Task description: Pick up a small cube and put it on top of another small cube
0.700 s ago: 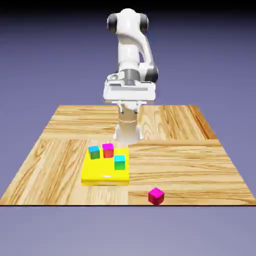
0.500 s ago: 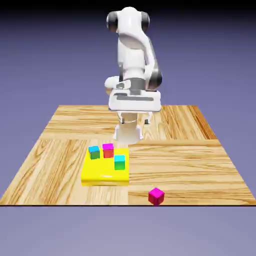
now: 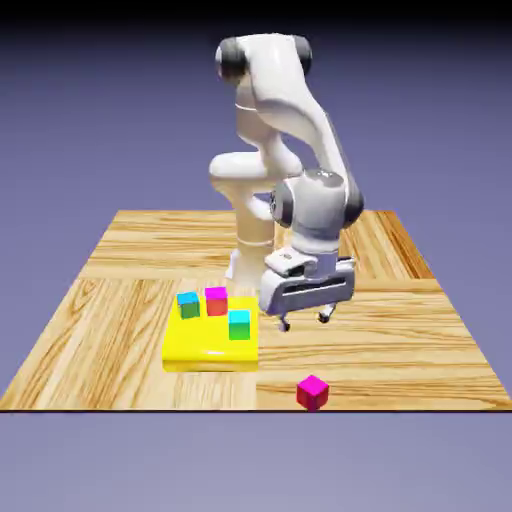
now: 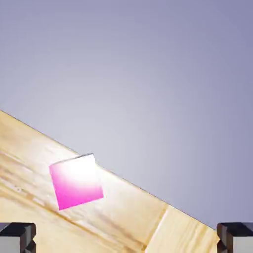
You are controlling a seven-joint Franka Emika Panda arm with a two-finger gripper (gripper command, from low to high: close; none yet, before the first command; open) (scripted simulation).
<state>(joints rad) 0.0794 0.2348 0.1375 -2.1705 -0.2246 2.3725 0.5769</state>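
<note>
The small cube (image 3: 312, 392), magenta-pink on top with dark crimson sides, lies alone on the wooden table near its front edge. In the hand view the same cube (image 4: 76, 181) shows left of centre, close to the table's rim. My gripper (image 3: 304, 321) hangs above the table, behind the cube and slightly to the exterior view's left of it, well clear of it. It is open and holds nothing; both grey fingertips (image 4: 18, 236) show far apart at the hand view's bottom corners.
A yellow block (image 3: 211, 340) lies left of the gripper and carries three cubes: one blue-topped (image 3: 188, 304), one magenta-topped with orange-red sides (image 3: 216, 300), one cyan-topped (image 3: 239, 324). The table's front edge (image 3: 250, 409) runs just before the small cube.
The arm has swung down, forward and to the exterior view's right, bringing the open gripper from high above the table's back to low over the table near the yellow block. No cube has moved.
</note>
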